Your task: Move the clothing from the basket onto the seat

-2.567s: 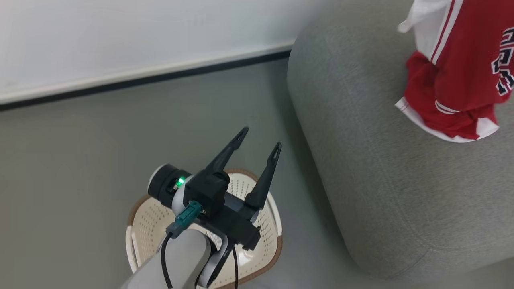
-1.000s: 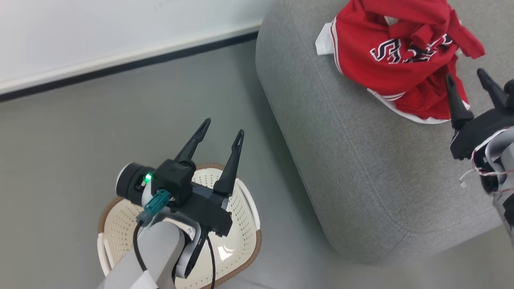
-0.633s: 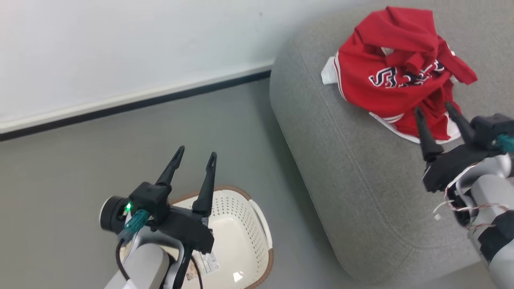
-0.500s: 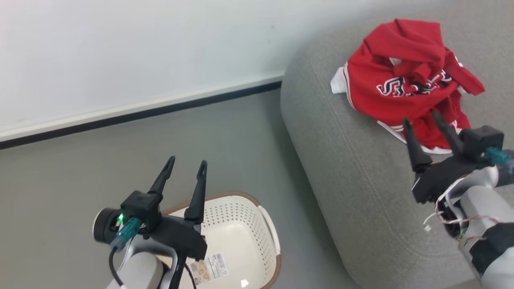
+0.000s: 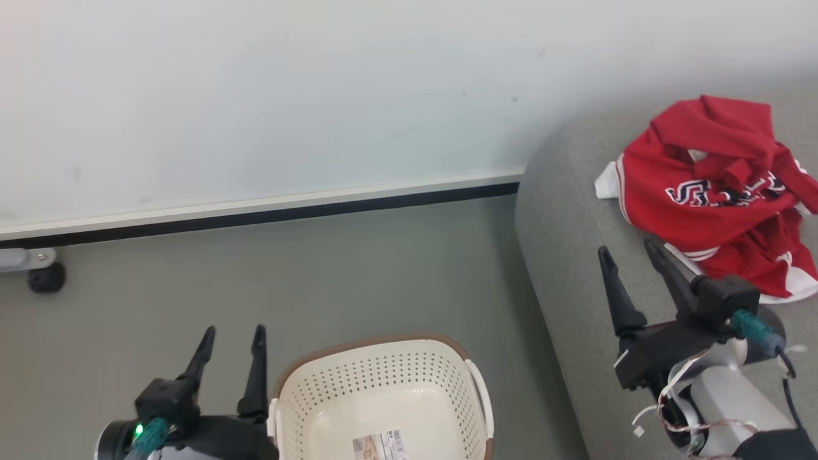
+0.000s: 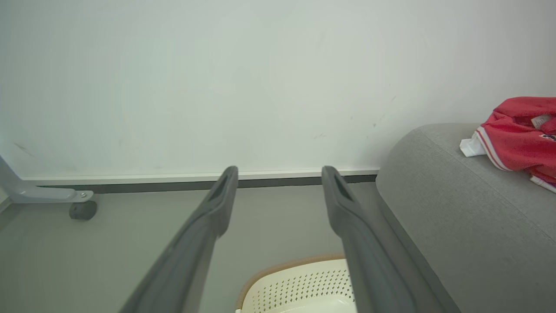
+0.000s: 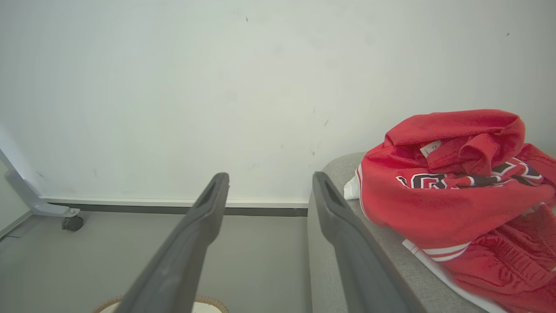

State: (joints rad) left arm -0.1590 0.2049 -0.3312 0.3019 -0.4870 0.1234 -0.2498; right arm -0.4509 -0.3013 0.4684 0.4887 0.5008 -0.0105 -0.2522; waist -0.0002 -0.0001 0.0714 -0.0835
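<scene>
In the head view, the red sports clothing with white trim and navy lettering [image 5: 716,217] lies heaped on the large grey fabric seat cushion [image 5: 575,255] at 2 o'clock. The cream perforated plastic basket with a brown rim [image 5: 377,340] stands on the grey floor [image 5: 319,268] at 6 o'clock, with a paper label [image 5: 378,443] on its bottom. The left gripper [image 5: 234,330], at 7 o'clock just beside the basket, has its 2 fingers spread and holds nothing. The right gripper [image 5: 626,248], at 4 o'clock over the seat's left part, is likewise spread and holds nothing, near the clothing but apart from it. The right wrist view shows a white neck tag [image 7: 430,149] in the jersey's folds. Both wrist views show a grey bracket [image 6: 26,187] above the black caster wheel [image 6: 82,210] at 9 o'clock.
</scene>
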